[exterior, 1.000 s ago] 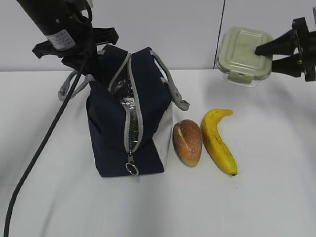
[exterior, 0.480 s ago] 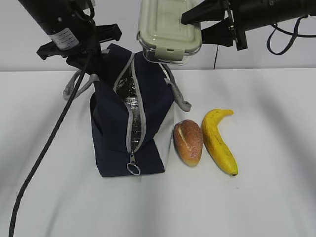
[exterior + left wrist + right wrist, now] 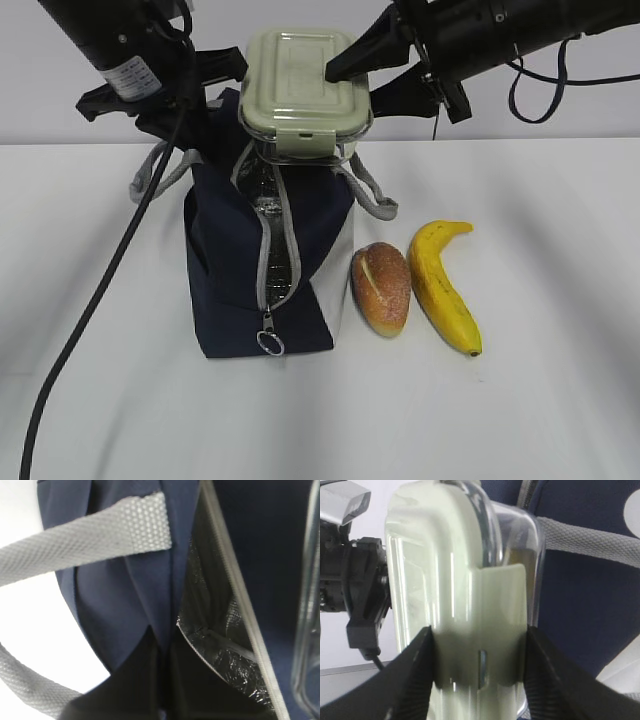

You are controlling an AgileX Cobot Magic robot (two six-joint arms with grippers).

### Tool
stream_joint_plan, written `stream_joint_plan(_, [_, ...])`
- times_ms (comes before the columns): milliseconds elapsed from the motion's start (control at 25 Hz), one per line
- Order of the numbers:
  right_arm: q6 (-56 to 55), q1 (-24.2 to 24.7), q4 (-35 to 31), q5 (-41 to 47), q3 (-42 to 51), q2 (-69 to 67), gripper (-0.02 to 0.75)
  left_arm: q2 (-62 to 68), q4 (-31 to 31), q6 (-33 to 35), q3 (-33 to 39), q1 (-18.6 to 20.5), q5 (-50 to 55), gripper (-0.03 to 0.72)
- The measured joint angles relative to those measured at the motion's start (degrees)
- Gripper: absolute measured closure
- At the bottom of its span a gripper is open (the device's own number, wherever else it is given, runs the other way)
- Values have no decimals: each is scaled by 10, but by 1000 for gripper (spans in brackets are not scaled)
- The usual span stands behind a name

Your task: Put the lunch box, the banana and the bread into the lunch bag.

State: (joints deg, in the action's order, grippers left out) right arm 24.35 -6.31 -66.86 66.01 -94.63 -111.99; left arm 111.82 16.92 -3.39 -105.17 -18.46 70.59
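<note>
Right gripper (image 3: 375, 72) clamps the lunch box (image 3: 303, 85) directly over the lunch bag (image 3: 262, 255) mouth — left gripper (image 3: 162, 680), pinched shut, holds the edge open.

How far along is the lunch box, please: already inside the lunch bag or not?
Not inside: the lunch box, held by the right gripper, sits above the lunch bag, whose zipper gapes, showing foil.

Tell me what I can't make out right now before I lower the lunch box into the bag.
- Lunch bag interior: the lunch box covers the mouth in the exterior view; the left wrist view shows only a foil strip.
- Box-to-bag clearance: touching or apart, not readable in any view.
- Box contents: glare in the right wrist view.
- Left gripper: its hold on the bag's edge is dark, cut off by the frame's bottom.
</note>
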Motion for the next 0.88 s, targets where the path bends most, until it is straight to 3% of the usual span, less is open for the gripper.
stream_joint_plan(400, [-34, -48, 68, -28, -1, -5, 361, 1, 0, 0, 0, 0, -1, 688])
stream_joint_plan(680, [-86, -50, 177, -37, -1, -16, 361, 1, 2, 0, 0, 0, -2, 688])
stream_joint_plan(880, [-96, -59, 188, -47, -2, -29, 361, 1, 4, 0, 0, 0, -2, 688])
